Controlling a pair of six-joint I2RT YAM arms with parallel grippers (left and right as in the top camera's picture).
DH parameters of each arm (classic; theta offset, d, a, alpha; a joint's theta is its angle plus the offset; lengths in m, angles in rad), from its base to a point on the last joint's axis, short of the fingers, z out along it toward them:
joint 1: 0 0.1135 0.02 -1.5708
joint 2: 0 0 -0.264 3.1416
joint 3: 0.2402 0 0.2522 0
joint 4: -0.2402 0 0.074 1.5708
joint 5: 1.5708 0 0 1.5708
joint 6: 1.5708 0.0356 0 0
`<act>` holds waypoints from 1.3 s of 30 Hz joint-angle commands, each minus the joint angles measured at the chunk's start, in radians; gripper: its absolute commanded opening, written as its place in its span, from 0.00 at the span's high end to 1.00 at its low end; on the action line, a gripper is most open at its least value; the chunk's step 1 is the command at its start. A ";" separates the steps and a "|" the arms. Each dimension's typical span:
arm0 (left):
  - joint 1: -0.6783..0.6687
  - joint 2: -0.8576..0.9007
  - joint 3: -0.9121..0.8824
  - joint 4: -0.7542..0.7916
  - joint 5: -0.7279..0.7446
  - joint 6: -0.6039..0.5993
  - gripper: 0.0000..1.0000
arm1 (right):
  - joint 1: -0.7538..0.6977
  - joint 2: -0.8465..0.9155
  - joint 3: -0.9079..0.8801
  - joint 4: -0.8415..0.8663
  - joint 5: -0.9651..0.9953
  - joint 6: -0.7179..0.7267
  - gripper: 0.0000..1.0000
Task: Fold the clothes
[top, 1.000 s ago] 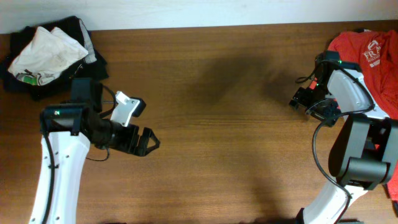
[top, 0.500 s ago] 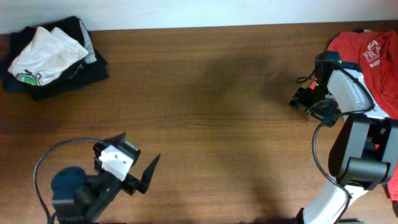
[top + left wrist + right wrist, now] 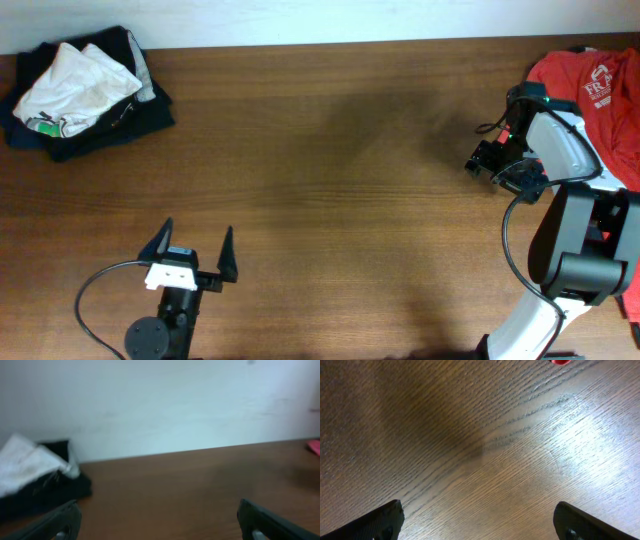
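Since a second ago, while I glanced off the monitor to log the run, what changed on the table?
The left gripper turned at the wrist, staying over the near left part of the table, jaws open and empty. Nothing was grabbed or released. The white shirt at the far left, the dark clothes under it, the red T-shirt and the right gripper stayed put.

Looks like a robotics lab: a brown wood-grain counter against a plain white wall, with a cabled white-and-black robot arm at right
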 commanded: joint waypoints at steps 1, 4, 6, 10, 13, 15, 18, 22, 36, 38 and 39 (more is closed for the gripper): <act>0.000 -0.011 -0.040 0.013 -0.133 -0.113 0.01 | -0.005 -0.002 0.008 0.000 0.006 -0.005 0.01; 0.031 -0.011 -0.040 -0.053 -0.171 -0.113 0.01 | -0.005 -0.002 0.008 0.000 0.006 -0.005 0.01; 0.043 -0.011 -0.040 -0.093 -0.182 -0.112 0.01 | -0.005 -0.002 0.008 0.000 0.006 -0.005 0.01; 0.043 -0.010 -0.040 -0.094 -0.180 -0.108 0.01 | -0.005 -0.002 0.008 0.000 0.006 -0.005 0.01; 0.043 -0.010 -0.040 -0.094 -0.180 -0.108 0.01 | -0.005 -0.002 0.008 0.000 0.006 -0.005 0.01; 0.043 -0.010 -0.040 -0.094 -0.181 -0.108 0.01 | -0.005 -0.002 0.008 0.000 0.006 -0.005 0.01; 0.043 -0.010 -0.040 -0.094 -0.180 -0.108 0.01 | -0.005 -0.002 0.008 0.000 0.006 -0.005 0.01; 0.043 -0.010 -0.040 -0.094 -0.180 -0.108 0.01 | -0.005 -0.002 0.008 0.000 0.006 -0.005 0.01; 0.043 -0.010 -0.040 -0.094 -0.180 -0.108 0.01 | 0.135 -0.431 0.007 0.000 0.039 -0.005 0.01; 0.043 -0.010 -0.040 -0.094 -0.180 -0.108 0.01 | 0.209 -0.571 0.007 0.002 0.112 -0.005 0.01; 0.043 -0.010 -0.040 -0.094 -0.180 -0.108 0.01 | 0.233 -0.616 0.007 0.001 0.124 -0.005 0.01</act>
